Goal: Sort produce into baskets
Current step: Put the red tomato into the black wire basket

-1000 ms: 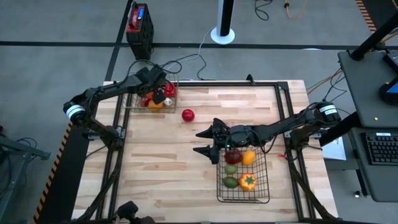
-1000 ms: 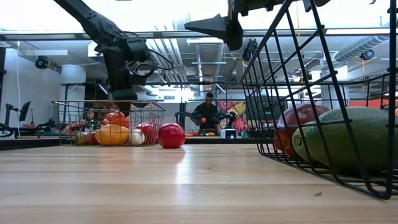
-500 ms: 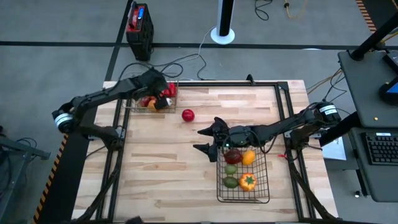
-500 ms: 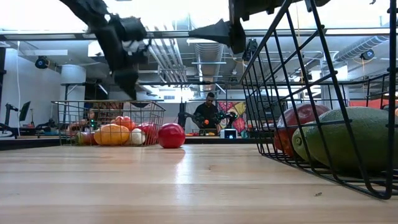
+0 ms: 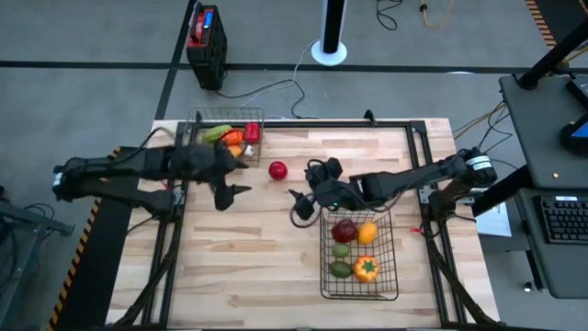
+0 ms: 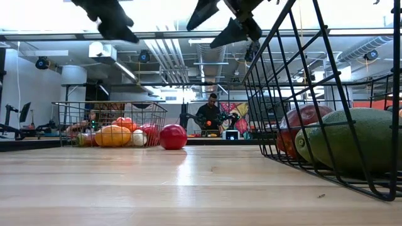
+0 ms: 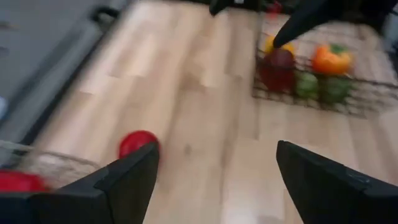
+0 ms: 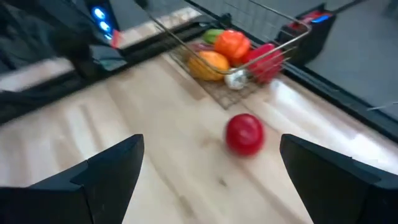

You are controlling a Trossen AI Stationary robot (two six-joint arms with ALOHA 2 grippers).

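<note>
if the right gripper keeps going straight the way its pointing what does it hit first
Most likely the loose red fruit on the table: it sits between the open right gripper's fingers in the wrist view, with the small basket beyond it. Depth is unclear, so the gripper may pass above it.

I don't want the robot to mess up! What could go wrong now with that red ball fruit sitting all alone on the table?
The red fruit is round and lies loose on the bare table, so a nudge might roll it away. Both arms are close to it: the left tool and the right tool, each open and empty, could bump each other if both reach in. The small basket already looks full, so another piece might tumble out.
</note>
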